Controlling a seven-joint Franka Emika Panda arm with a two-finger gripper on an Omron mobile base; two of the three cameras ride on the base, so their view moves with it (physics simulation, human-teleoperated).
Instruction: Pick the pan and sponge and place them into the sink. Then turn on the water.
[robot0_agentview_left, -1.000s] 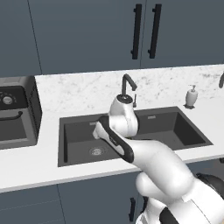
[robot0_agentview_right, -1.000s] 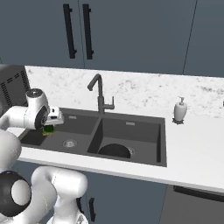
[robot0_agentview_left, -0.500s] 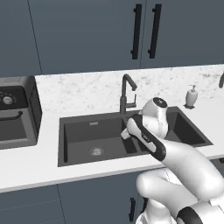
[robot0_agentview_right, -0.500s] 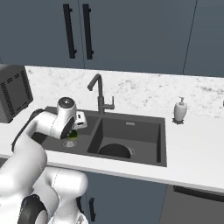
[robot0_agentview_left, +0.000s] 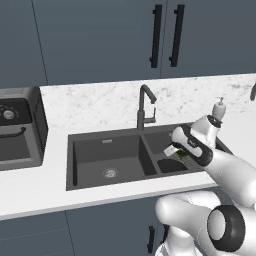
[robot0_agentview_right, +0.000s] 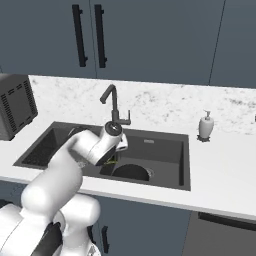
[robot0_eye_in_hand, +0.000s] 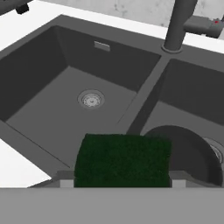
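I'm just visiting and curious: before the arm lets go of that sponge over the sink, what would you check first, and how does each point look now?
1. Sponge held between the gripper fingers: ok.
2. Gripper above the sink, not the counter: ok.
3. Pan already in the right basin: ok.
4. Exact landing spot, pan or divider: cannot tell.
5. Faucet clear of the arm: ok.
6. Water off for now: ok, no stream visible.

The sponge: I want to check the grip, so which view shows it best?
The hand view: the sponge's green scouring face sits large between the pincer tips. Both base views show a small green sliver beside the arm.
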